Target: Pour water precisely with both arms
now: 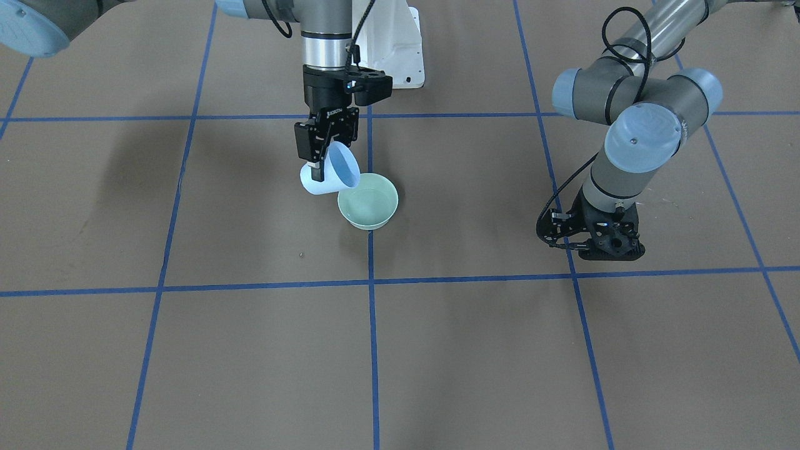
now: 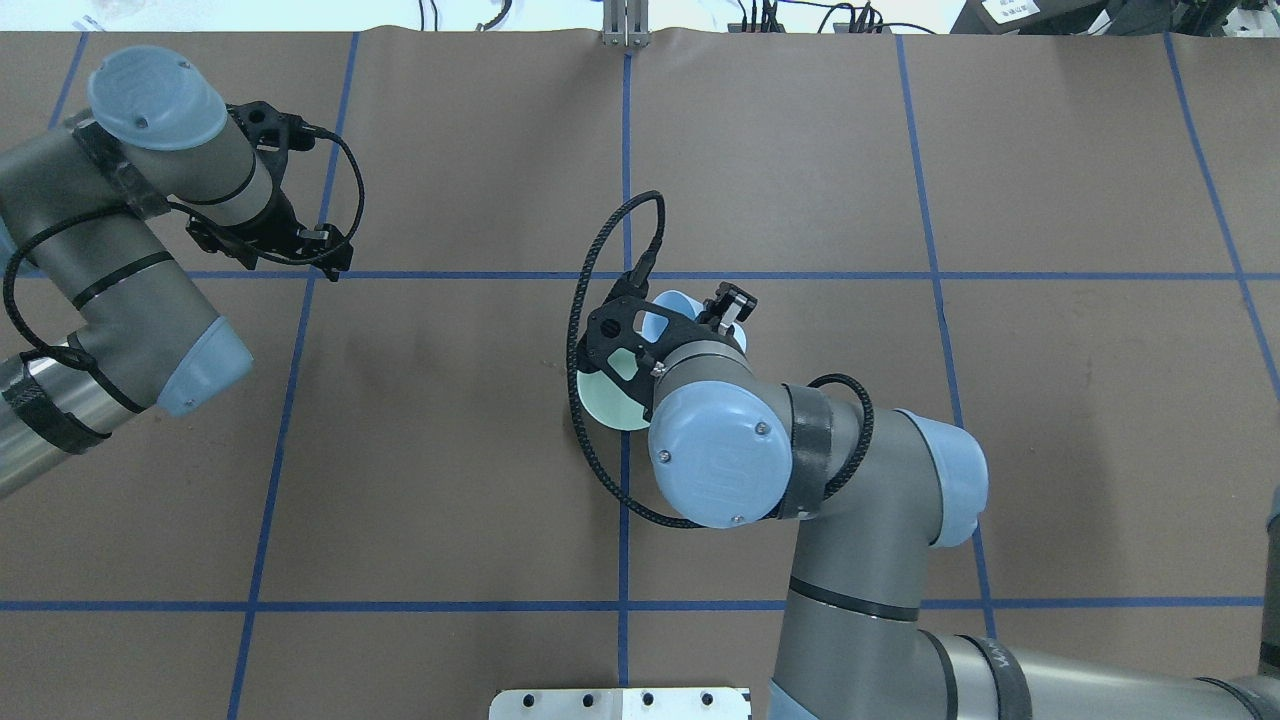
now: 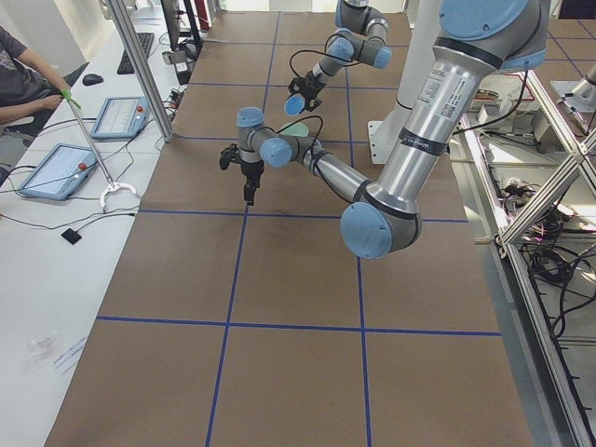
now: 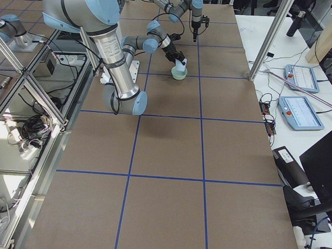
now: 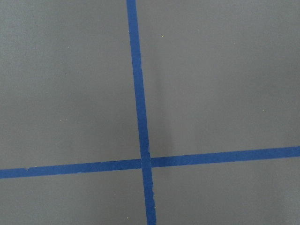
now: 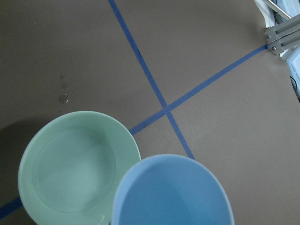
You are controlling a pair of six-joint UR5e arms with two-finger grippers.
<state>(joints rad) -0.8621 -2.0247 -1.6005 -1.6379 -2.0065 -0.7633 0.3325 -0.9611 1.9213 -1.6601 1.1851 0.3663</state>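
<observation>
- The left gripper (image 3: 250, 193) hangs at the far left, over bare table (image 1: 187, 350) by a tape cross (image 5: 145, 162), its fingers standing apart. It carries nothing visible.
- By my judgement the pour is nearly finished. The water (image 6: 70, 171) lies as a shallow sheen in the green bowl (image 1: 369, 224), and the tilted blue cup (image 1: 334, 174) shows no liquid inside. A few drops (image 6: 63, 98) sit on the table beside the bowl.
- Probably left to do: righting the cup and setting it down.
- The right gripper (image 1: 319, 170) clamps the cup's wall, holding its mouth at the bowl's rim. The water lies just below and beside this gripper, well apart from the left one.
</observation>
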